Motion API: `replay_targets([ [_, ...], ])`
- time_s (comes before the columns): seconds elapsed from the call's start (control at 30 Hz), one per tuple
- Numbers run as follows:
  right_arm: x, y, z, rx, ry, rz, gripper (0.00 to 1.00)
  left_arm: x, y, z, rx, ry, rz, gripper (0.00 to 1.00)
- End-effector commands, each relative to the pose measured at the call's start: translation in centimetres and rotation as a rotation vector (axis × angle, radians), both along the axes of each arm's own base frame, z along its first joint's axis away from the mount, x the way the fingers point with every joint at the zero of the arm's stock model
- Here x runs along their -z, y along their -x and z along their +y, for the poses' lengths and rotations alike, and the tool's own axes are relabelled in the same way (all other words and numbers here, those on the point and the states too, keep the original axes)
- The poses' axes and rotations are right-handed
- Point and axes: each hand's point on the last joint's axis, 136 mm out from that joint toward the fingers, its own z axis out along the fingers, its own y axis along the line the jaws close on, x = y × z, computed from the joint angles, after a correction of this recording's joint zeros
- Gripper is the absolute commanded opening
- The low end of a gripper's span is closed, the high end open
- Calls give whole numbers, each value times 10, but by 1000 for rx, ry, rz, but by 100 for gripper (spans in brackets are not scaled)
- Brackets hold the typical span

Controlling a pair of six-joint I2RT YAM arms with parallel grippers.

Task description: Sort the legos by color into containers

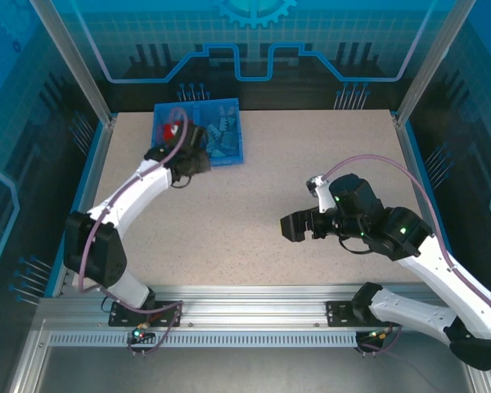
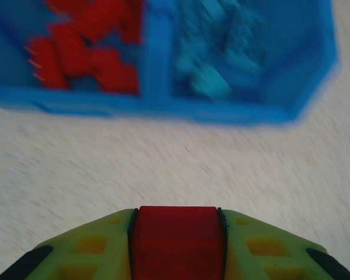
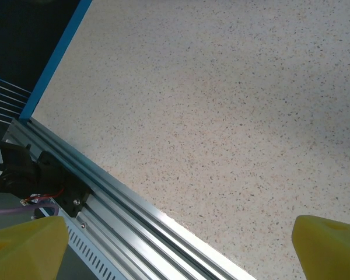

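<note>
Left wrist: left claw [image 2: 176, 248] is clamping a red lego [image 2: 176, 230] short of the bin [image 2: 105, 105]. Drifting toward its right compartment [image 2: 306, 64] would risk a mis-sort.

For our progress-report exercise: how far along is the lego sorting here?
Done: red legos lie in the left compartment of the bin, light blue legos in the right. In hand: the left jaws grip another red lego short of the bin. Left: dropping it among the reds; the right jaws hang open over the table.
</note>
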Motion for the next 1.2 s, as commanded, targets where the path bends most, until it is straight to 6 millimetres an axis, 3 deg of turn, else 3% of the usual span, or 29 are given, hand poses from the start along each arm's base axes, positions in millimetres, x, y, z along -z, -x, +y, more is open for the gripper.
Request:
replay_targets([
  [0.0, -4, 2, -4, 17, -18, -1, 100, 4, -39, 50, -158, -101, -25, 26],
  [0.17, -7, 4, -9, 37, -27, -8, 100, 37, -87, 87, -231, -83, 58, 27],
  [0.33, -6, 4, -9, 36, -28, -12, 100, 58, -122, 101, -260, -18, 117, 41],
  [0.47, -7, 2, -7, 31, -32, -20, 100, 57, -136, 102, -260, -5, 121, 55],
  [0.63, -8, -6, -11, 47, -6, -71, 100, 34, -129, 89, -243, 81, 71, 58],
  [0.8, 10, -31, -38, 168, 147, -182, 100, -18, -91, 61, -175, 217, -51, 58],
  [0.9, 27, -50, -63, 272, 275, -257, 100, -59, -50, 38, -91, 235, -170, 59],
  [1.0, 41, -72, -91, 388, 376, -344, 100, -85, -2, 22, 2, 191, -283, 66],
  [1.07, 55, -86, -110, 453, 437, -390, 100, -89, 31, 18, 59, 157, -343, 74],
  [1.17, 72, -109, -141, 572, 478, -426, 100, -78, 66, 28, 83, 109, -384, 89],
])
